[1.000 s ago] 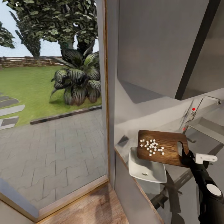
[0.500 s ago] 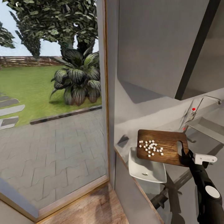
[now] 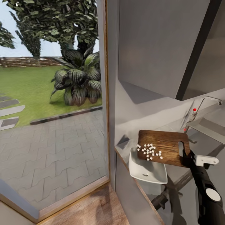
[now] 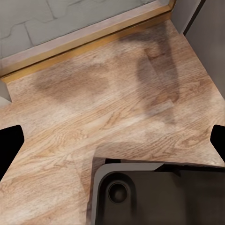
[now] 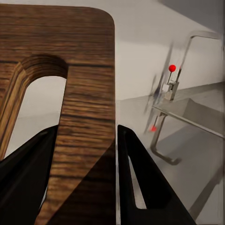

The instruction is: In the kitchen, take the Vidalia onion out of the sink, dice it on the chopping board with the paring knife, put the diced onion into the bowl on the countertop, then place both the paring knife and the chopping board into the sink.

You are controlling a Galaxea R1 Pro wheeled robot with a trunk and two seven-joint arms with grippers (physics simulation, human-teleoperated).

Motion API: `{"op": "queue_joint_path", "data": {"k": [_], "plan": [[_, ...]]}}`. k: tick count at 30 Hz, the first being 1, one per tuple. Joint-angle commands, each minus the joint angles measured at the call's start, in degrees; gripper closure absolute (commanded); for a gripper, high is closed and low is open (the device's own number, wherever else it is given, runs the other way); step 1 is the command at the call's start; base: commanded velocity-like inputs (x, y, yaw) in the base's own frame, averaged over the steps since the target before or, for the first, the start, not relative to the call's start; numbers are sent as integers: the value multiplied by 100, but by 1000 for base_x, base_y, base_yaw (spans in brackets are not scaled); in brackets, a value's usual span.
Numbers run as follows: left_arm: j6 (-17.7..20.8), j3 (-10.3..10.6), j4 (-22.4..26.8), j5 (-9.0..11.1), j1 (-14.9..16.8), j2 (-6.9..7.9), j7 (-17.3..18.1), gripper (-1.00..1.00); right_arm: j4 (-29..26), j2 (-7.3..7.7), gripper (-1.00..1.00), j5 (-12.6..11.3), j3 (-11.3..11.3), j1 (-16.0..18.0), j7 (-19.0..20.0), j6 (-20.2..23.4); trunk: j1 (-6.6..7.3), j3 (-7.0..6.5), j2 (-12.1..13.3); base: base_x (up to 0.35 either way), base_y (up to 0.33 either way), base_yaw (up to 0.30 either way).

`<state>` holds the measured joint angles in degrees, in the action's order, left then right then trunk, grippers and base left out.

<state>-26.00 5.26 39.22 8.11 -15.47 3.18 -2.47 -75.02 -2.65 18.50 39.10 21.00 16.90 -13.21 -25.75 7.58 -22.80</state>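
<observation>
The right claw (image 3: 187, 157) pinches the chopping board (image 3: 163, 147) by its handle end, tilted over the bowl (image 3: 147, 171) on the counter (image 3: 203, 147); onion dice (image 3: 149, 151) at the board's 9 o'clock end. The left claw is open and empty.

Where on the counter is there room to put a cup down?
Bare countertop lies behind the chopping board, towards the wall, and between board and sink. The near corner is crowded: the bowl sits under the board's tilted edge.

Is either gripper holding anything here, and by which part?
The right gripper holds the chopping board by its end strip beyond the handle slot; the left gripper is open, holding nothing.
</observation>
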Motion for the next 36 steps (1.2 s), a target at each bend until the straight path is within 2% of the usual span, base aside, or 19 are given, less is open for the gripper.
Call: {"op": "queue_joint_path", "data": {"k": [1, 36], "plan": [[-11, 43, 7, 59, 0, 10, -26, -100, -1, -8, 100, 48, 35, 9, 33, -30, -4, 11, -12, 0, 0, 0], [-12, 45, 4, 59, 0, 7, -26, -100, -4, -7, 100, 56, 54, 9, 32, -41, -4, 11, -12, 0, 0, 0]]}}
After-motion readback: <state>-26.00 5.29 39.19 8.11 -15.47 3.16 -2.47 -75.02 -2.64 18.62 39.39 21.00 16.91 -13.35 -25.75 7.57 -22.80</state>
